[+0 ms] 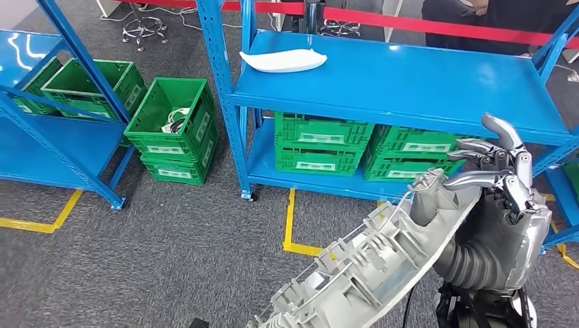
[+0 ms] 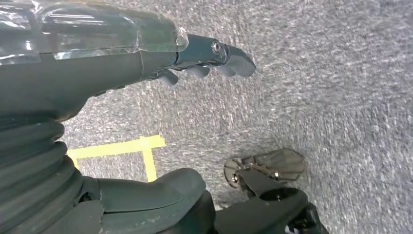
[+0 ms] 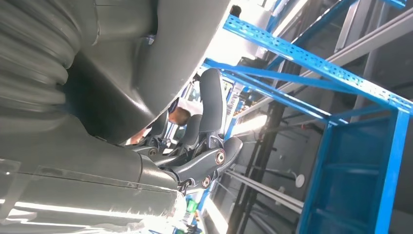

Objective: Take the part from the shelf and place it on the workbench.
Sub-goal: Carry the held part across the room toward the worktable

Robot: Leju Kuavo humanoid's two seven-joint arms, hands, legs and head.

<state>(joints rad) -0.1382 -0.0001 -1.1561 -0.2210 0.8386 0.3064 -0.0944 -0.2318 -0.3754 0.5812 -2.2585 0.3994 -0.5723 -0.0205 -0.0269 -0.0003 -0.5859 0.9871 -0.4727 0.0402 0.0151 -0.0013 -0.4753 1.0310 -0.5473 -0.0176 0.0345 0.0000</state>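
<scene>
My right hand grips one end of a long grey ribbed plastic part, holding it slanted in front of my body, clear of the blue shelf. The right wrist view shows the part's curved grey surface pressed against the fingers. A second white curved part lies on the shelf's upper board at its left end. My left hand hangs over the grey carpet with its fingers apart and nothing in it.
Green crates fill the shelf's lower level, and more green crates stand on the floor between this shelf and another blue rack at left. Yellow floor tape marks the carpet. A red barrier and a person are behind.
</scene>
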